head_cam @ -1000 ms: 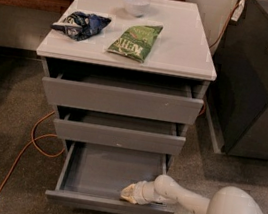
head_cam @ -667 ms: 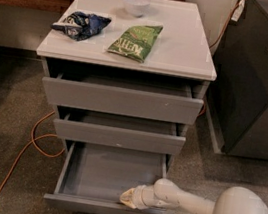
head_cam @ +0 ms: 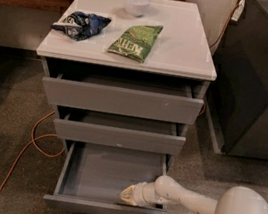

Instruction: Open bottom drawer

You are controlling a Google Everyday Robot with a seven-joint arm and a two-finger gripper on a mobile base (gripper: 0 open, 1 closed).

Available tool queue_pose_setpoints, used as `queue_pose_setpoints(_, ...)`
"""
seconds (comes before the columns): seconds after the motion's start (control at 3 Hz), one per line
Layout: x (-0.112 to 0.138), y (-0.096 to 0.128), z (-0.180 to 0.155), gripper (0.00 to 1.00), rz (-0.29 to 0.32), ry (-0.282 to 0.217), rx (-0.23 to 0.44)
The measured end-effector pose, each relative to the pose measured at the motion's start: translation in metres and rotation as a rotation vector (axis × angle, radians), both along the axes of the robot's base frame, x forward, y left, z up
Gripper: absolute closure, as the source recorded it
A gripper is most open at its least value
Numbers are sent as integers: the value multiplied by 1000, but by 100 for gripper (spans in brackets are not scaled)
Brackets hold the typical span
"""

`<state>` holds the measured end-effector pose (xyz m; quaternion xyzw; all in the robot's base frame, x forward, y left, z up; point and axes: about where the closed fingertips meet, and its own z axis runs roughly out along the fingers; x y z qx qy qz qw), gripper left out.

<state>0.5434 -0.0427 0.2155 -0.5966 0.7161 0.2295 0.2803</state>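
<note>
Bottom drawer (head_cam: 108,173) pulled out; claw (head_cam: 131,195) inside, near front right; grip state unclear.

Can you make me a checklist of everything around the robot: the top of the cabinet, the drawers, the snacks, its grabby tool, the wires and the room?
Surface: white cabinet top, holding three things.
Job's things: bottom drawer pulled well out, grey inside, nothing seen in it but the tool. Top drawer and middle drawer stick out only a little.
Clutter: green snack bag, blue snack bag, white bowl at the back.
Grippers: tool inside the bottom drawer, near its front.
Cables: orange cable on the floor, on the picture's left.
Surroundings: dark cabinet on the picture's right; speckled floor.
</note>
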Motion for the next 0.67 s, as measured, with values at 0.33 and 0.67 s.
queue_pose_setpoints(0.33,29,0,18,100,27,-41,5)
queue_pose_setpoints(0.67,44,0,26,100,39,-60,16)
